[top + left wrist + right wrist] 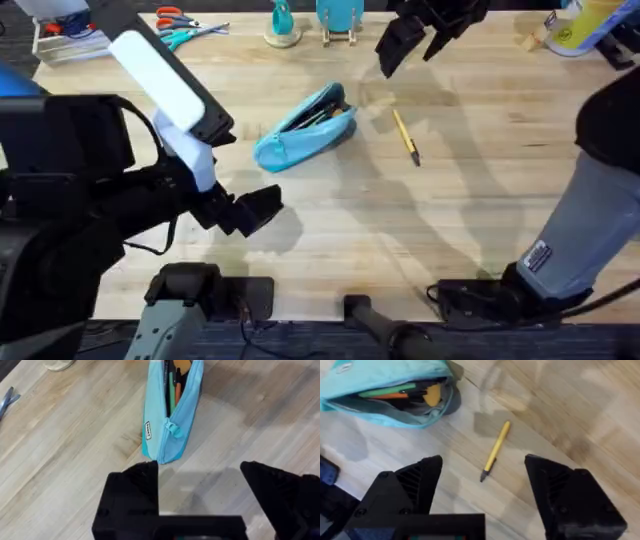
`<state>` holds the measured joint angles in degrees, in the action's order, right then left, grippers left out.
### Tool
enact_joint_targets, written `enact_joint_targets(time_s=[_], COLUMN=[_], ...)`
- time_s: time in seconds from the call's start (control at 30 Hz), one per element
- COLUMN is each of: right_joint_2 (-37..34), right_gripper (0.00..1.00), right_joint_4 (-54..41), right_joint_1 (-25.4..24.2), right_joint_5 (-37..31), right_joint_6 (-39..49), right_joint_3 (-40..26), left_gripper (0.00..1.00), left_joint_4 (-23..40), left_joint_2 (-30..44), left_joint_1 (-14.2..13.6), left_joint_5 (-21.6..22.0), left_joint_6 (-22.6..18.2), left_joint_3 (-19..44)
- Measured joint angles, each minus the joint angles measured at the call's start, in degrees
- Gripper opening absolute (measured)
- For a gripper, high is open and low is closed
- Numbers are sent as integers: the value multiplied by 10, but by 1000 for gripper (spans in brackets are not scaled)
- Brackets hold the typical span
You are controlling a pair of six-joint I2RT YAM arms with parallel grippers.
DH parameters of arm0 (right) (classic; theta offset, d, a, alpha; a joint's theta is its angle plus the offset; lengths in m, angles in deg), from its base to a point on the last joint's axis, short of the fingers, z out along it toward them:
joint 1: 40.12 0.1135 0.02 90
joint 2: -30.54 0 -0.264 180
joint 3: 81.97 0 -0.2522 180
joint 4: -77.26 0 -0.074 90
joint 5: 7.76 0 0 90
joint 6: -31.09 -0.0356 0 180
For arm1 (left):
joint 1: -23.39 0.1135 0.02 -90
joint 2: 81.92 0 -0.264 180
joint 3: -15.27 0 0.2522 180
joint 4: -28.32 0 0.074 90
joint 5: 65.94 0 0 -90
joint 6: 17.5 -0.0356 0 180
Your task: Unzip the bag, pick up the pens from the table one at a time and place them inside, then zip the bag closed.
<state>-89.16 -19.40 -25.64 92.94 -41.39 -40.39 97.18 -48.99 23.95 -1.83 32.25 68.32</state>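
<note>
One pen (405,137) on table (480,220) | bag (305,126) unzipped (pens inside)

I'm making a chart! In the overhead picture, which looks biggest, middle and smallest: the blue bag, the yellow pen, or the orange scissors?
1. Bag
2. Pen and orange scissors: too alike to rank, and the scissors lie farther from the camera.

The small elongated light-blue fabric pencil pouch (305,125) is laid mid-table on the light wood butcher-block tabletop (330,230); the thin yellow pen (405,136) is placed just right of it.
</note>
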Motion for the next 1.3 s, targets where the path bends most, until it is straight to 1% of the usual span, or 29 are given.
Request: enact_joint_targets(time_s=[0.1,0.27,0.4,0.47,0.53,0.73,0.9,1.0,1.1,1.2,1.3], right_joint_2=[24,96,138,160,182,261,327,363,384,389,388], right_gripper=[998,997,997,997,997,998,998,998,998,998,998], right_joint_4=[0,2,9,22,34,93,136,156,165,172,182], right_joint_1=[0,0,0,0,0,0,0,0,0,0,0], right_joint_5=[-13,-22,-24,-24,-24,-26,-26,-26,-26,-26,-26], right_joint_6=[-2,-16,-26,-28,-28,-30,-30,-33,-38,-39,-40], right_joint_3=[0,0,1,16,42,175,263,307,344,372,386], left_gripper=[994,994,995,994,994,994,994,994,994,994,994], left_joint_4=[0,0,0,0,0,0,0,0,0,0,0], left_joint_2=[0,0,0,0,0,0,0,0,0,0,0], left_joint_1=[0,0,0,0,0,0,0,0,0,0,0], left_joint_5=[0,0,0,0,0,0,0,0,0,0,0], left_joint_6=[0,0,0,0,0,0,0,0,0,0,0], left_joint_3=[0,0,0,0,0,0,0,0,0,0,0])
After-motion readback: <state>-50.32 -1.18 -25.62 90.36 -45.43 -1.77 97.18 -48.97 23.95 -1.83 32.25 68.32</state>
